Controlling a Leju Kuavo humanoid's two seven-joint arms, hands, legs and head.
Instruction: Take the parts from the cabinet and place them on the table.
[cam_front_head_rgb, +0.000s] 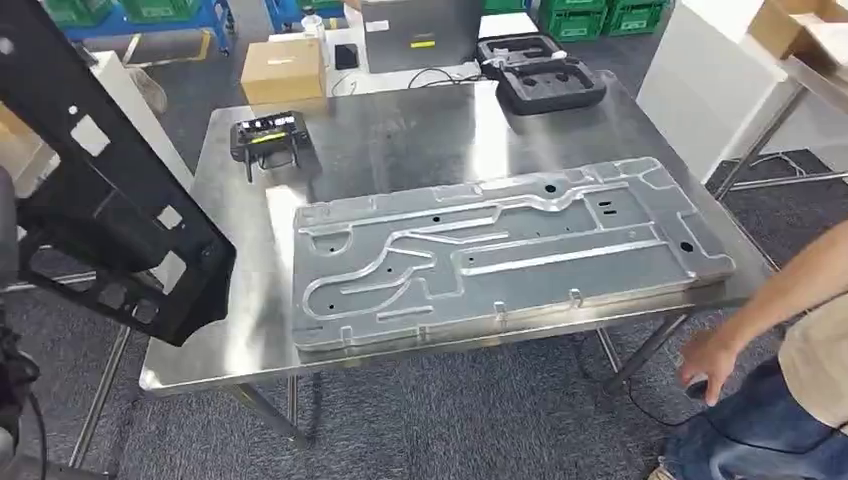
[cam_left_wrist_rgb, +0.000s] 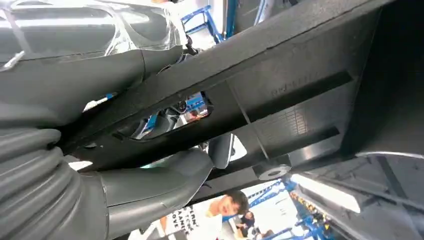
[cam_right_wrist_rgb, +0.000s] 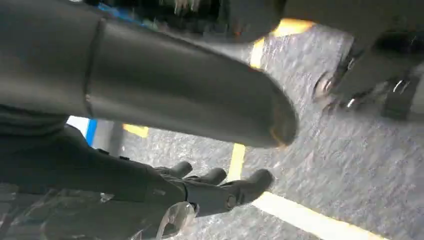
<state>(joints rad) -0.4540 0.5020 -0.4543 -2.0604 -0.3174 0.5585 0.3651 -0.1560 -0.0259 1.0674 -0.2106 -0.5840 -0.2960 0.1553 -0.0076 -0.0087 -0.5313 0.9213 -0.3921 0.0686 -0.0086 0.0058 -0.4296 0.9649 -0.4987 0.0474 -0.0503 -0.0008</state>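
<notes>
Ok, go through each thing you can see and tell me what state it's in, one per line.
Black plastic part: held in the air, off the table's left side.
Left hand: grips the black plastic part.
Right hand: hangs over the floor, holding nothing.
Metal panel: lying flat on the table.
Controller: resting on the table.

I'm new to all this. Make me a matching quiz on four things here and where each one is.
1. black part
2. metal plate
3. cardboard box
4. remote

a. on the white desk beyond the table
b. lying flat in the table's middle
c. held by the left hand
d. at the table's far left corner

Pairs: 1-c, 2-b, 3-a, 4-d
</notes>
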